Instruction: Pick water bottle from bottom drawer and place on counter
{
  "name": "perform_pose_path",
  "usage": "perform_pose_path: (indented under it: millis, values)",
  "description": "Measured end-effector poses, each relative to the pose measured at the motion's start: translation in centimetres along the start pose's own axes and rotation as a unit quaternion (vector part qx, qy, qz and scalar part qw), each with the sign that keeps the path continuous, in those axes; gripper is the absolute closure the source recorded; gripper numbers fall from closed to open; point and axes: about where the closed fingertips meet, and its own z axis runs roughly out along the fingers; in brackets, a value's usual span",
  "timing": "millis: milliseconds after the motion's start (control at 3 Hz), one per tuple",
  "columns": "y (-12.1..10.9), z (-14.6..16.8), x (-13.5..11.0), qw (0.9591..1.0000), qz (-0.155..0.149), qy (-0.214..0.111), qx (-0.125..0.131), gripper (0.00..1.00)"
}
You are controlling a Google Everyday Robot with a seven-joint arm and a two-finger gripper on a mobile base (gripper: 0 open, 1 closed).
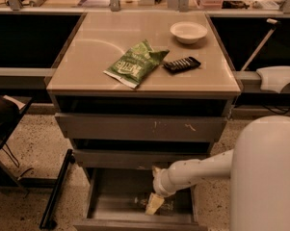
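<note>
The bottom drawer [113, 198] is pulled open below the two upper grey drawers. The water bottle [167, 207] lies on its side in the drawer, clear and crinkled, partly hidden behind my gripper. My gripper [154, 204] reaches down into the drawer from the right on a white arm [197, 170] and sits right at the bottle's middle. It is open and does not hold the bottle. The beige counter [91, 57] is the cabinet's top, above.
On the counter lie a green chip bag [135, 64], a black remote-like bar [182, 64] and a white bowl [188, 31]. My white body [267, 177] fills the lower right. A black bar [56, 189] leans on the floor at the left, near a chair [0, 117].
</note>
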Motion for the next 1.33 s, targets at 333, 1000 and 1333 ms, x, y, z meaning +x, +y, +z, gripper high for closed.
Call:
perform_pose_path:
  millis: [333, 1000, 1333]
  values:
    - [-1.9, 6.2, 1.6, 0.9990, 0.040, -0.006, -0.021, 0.00]
    - [-3.1, 9.2, 2.4, 0.9978, 0.062, -0.015, -0.017, 0.00]
    - [-3.8, 11.2, 5.4, 0.9937, 0.112, -0.006, -0.009, 0.00]
